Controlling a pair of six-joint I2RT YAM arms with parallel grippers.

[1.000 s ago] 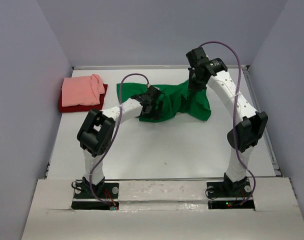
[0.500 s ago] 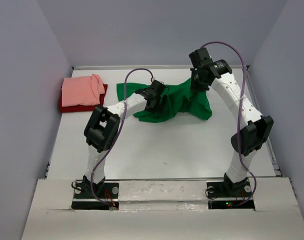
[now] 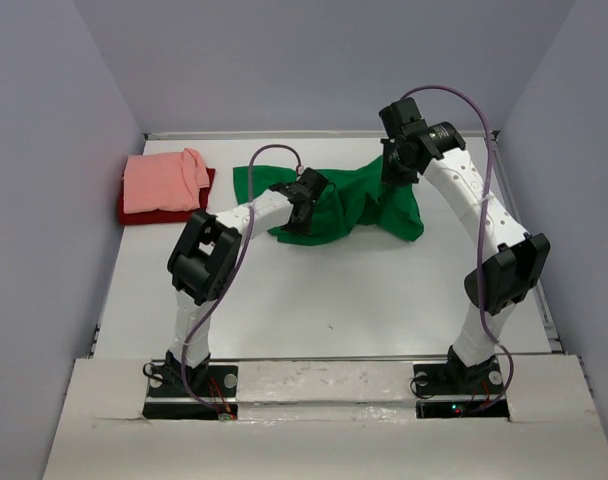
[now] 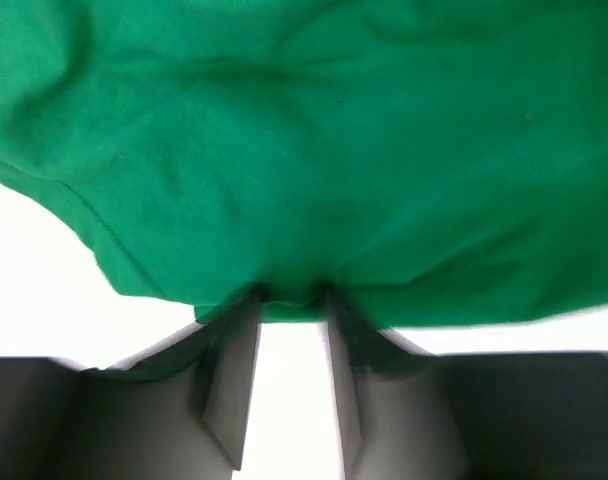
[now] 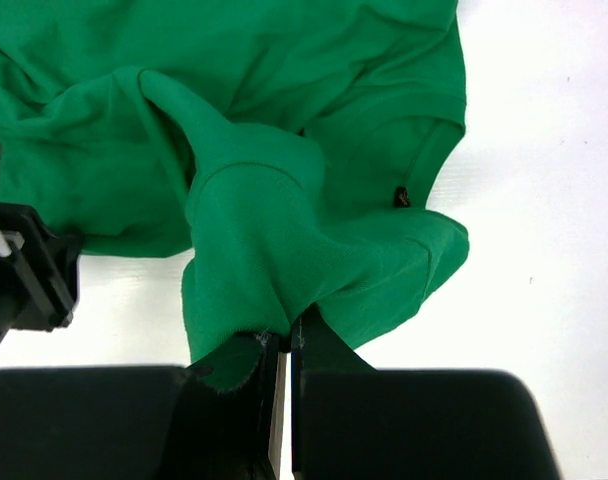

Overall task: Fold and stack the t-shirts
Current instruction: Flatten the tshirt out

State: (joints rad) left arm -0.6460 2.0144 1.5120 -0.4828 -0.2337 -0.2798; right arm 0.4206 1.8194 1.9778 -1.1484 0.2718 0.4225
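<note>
Lying crumpled at the far centre of the white table (image 3: 334, 300): green t-shirt (image 3: 359, 205). Left gripper (image 4: 289, 300) pinching the shirt's near hem, fingers (image 4: 234, 370) nearly together with cloth bunched between the tips. Right gripper (image 5: 282, 345) clenching a raised fold of the same shirt, jaws pressed tight. Resting folded at the far left: salmon pink t-shirt (image 3: 164, 180), sitting atop the dark red t-shirt (image 3: 144, 213).

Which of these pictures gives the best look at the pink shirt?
The top external view. The pink shirt shows whole there, folded on the dark red shirt at the table's far left. Both wrist views show none of it; they are filled by the green shirt that both grippers pinch.
</note>
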